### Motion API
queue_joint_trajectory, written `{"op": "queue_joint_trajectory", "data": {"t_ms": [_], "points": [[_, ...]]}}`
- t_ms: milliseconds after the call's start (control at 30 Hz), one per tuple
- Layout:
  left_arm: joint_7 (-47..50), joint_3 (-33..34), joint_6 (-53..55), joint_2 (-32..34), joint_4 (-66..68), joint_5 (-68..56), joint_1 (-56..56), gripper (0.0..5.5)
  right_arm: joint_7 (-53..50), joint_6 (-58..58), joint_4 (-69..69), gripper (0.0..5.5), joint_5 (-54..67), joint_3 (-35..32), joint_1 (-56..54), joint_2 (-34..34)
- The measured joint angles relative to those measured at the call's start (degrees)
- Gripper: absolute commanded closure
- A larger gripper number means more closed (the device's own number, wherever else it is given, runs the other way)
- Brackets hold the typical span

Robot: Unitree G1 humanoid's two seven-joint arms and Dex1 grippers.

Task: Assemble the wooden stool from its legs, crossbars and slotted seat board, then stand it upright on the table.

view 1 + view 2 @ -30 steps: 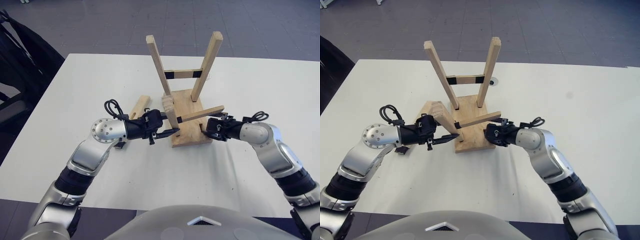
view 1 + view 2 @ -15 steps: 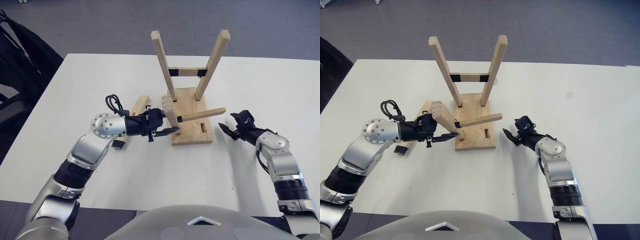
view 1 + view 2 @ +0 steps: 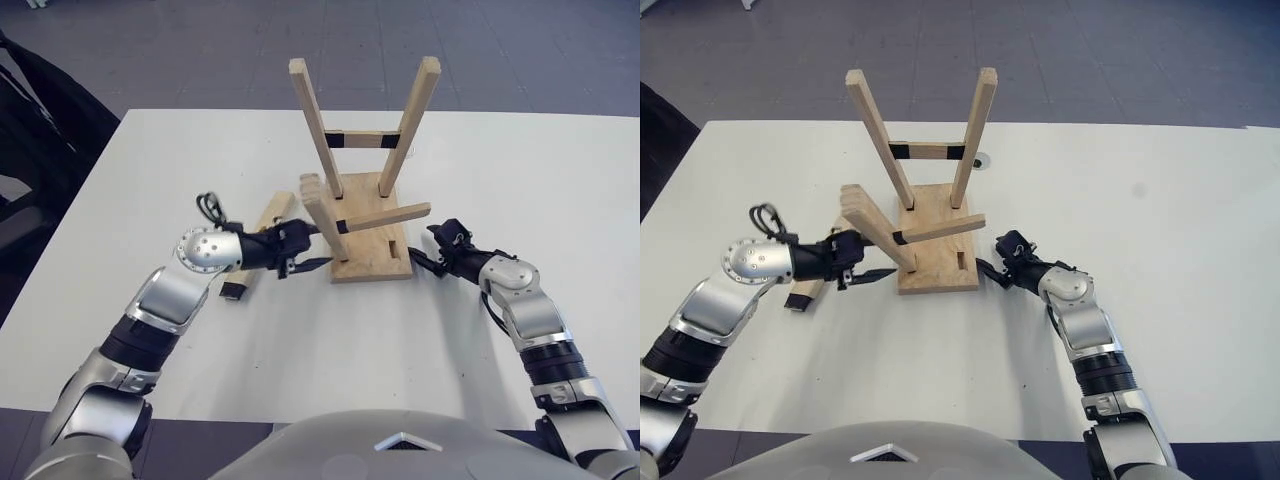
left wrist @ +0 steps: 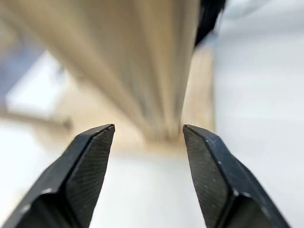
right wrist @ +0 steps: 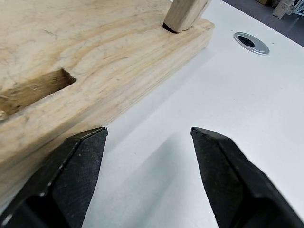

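Note:
The slotted seat board (image 3: 372,238) lies flat on the white table (image 3: 320,340). Two legs (image 3: 316,128) stand in its far slots, joined by a crossbar (image 3: 362,139). A third leg (image 3: 325,218) leans at the board's near left corner with a second crossbar (image 3: 388,214) sticking out of it to the right. Another leg (image 3: 272,214) lies on the table left of the board. My left gripper (image 3: 306,263) is open just left of the leaning leg (image 4: 156,61). My right gripper (image 3: 424,262) is open at the board's right edge (image 5: 71,71), beside an empty slot (image 5: 35,88).
The black end of the loose leg lies on the table near my left forearm. A round cable grommet (image 5: 251,40) sits in the table beyond the board. Open table stretches in front and to the right.
My right gripper drew away from the board to the right, then came back to its right edge. The left gripper has stayed by the leaning leg. The head camera shifted slightly.

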Motion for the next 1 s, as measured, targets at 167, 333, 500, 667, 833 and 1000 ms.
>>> {"op": "queue_joint_trajectory", "data": {"t_ms": [167, 333, 500, 667, 833, 1000], "points": [[-0.2, 3.1, -0.4, -2.3, -0.6, -1.1, -0.4, 1.49, 0.3, 1.3, -0.9, 2.25, 0.3, 1.1, -0.2, 0.5], [-2.9, 10.0, 2.3, 1.6, -5.5, -5.3, 3.6, 1.49, 0.8, 3.0, -2.5, 2.25, 0.3, 2.2, -0.1, 0.3], [-10.8, 20.6, 9.3, 12.9, -11.5, -12.2, 12.8, 1.49, 0.4, 4.0, -3.1, 2.25, 0.2, 2.4, 0.1, 0.3], [-8.7, 33.8, 22.7, 11.9, -7.8, -31.9, -3.5, 1.81, 0.0, 4.3, -3.1, 2.25, -0.4, 2.7, -0.2, 0.3], [20.2, 40.4, 37.1, 2.0, -5.6, -42.1, -26.3, 2.48, -0.2, 5.8, -4.0, 2.25, -0.8, 4.1, -1.3, 0.9], [50.0, 42.4, 53.7, -9.6, -18.0, -56.9, -26.6, 2.48, 1.1, 8.1, -6.3, 2.25, 0.3, 6.4, -0.7, 2.9]]}}
